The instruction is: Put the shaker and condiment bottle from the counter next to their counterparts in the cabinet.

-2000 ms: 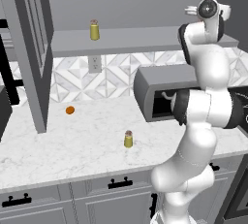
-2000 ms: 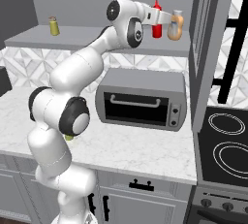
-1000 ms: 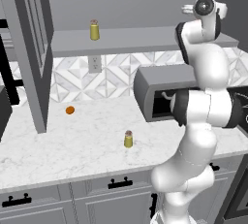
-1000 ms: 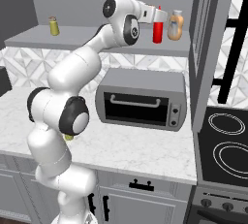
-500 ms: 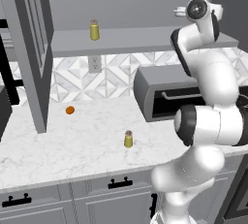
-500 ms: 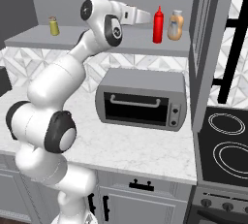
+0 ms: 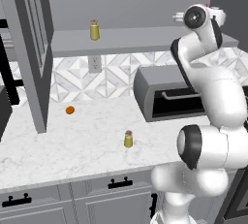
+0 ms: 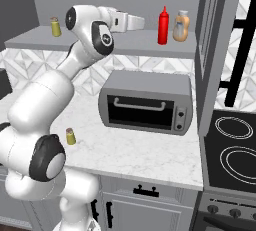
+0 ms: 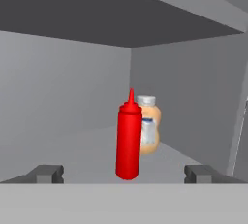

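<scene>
Red condiment bottle [image 9: 129, 142] stands upright on the cabinet [image 8: 125, 40] shelf, just beside the squat orange-tan bottle [image 9: 147, 126], apparently touching it from the hand view, tho you can't be sure. Gripper [image 9: 124, 173] hangs level w/ the shelf, a little way back from the bottle, jaws spread wide w/ nothing between them. So by my read, bottle half of the job is done: it's parked next to its counterpart.

Step in hand, as I judge it: pulling clear of the shelf & going for the shaker [image 7: 128, 139]. It's sitting upright on the marble counter [image 7: 87, 145], near the front edge, left of the toaster oven [image 8: 146, 102]. Its twin, the shelf shaker [image 7: 94, 29], is up on the far left end of the shelf, well apart from the 2 bottles.

Next move calls for: swing the arm down & across w/o clipping the red bottle, come at the counter shaker from above, jaws wide, close round its body below the cap. It's small & light-looking, so centre it or it may tip. Then lift to the left end of the shelf, minding the open cabinet door [image 7: 31, 48].

Count: 2 shakers (1 counter, 1 shelf), 1 red bottle, 1 orange-tan bottle, 1 small orange ball [image 7: 70, 110] on the counter, 1 toaster oven.
</scene>
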